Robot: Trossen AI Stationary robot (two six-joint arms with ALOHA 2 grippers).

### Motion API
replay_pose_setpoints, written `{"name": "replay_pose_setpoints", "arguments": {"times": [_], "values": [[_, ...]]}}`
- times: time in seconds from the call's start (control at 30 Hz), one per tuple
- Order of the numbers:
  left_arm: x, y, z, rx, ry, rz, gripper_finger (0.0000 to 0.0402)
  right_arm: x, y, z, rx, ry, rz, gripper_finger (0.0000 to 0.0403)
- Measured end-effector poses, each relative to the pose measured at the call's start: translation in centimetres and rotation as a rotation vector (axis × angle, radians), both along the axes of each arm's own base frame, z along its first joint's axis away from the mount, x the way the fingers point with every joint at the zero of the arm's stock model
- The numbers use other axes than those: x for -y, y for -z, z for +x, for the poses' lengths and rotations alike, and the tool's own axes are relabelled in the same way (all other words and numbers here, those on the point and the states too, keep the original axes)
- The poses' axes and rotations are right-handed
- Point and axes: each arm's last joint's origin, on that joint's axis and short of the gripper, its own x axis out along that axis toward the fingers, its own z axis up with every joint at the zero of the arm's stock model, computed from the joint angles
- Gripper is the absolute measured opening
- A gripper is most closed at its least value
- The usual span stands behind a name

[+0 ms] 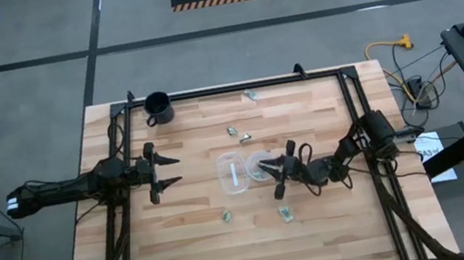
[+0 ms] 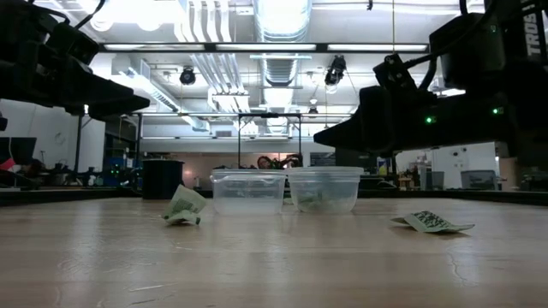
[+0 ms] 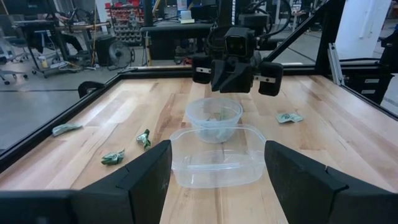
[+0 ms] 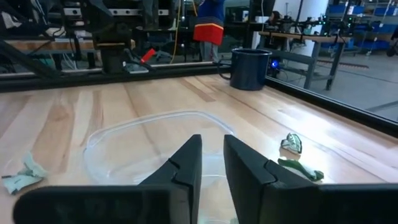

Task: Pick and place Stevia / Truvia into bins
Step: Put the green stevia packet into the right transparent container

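Observation:
Two clear bins stand side by side mid-table: a squarish one [image 1: 232, 174] [image 3: 217, 163] and a round one [image 1: 259, 167] [image 3: 214, 118] with green packets inside [image 2: 310, 199]. Loose Stevia packets lie on the wood: far [image 1: 251, 95], middle [image 1: 238, 134], near [image 1: 226, 215] [image 1: 288, 215]. My right gripper [image 1: 274, 174] [image 4: 212, 155] hovers over the round bin's right rim, its fingers a narrow gap apart with nothing visible between them. My left gripper [image 1: 166, 170] [image 3: 217, 177] waits partly open left of the bins, pointing at them.
A black mug [image 1: 157, 107] [image 4: 252, 68] stands at the table's far left corner. A black frame rail [image 1: 235, 87] runs along the far edge and down both sides. Bare wood lies between the left gripper and the bins, and along the near edge.

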Motion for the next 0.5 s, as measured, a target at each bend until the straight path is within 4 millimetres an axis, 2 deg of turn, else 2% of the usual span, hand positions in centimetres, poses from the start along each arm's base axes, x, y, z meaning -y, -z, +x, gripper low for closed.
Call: {"name": "replay_pose_setpoints", "arguments": {"times": [0.5], "values": [[0.00, 0.00, 0.00, 0.000, 0.000, 0.000, 0.0240, -0.16, 0.04, -0.03, -0.003, -0.007, 0.002, 0.0111]]}}
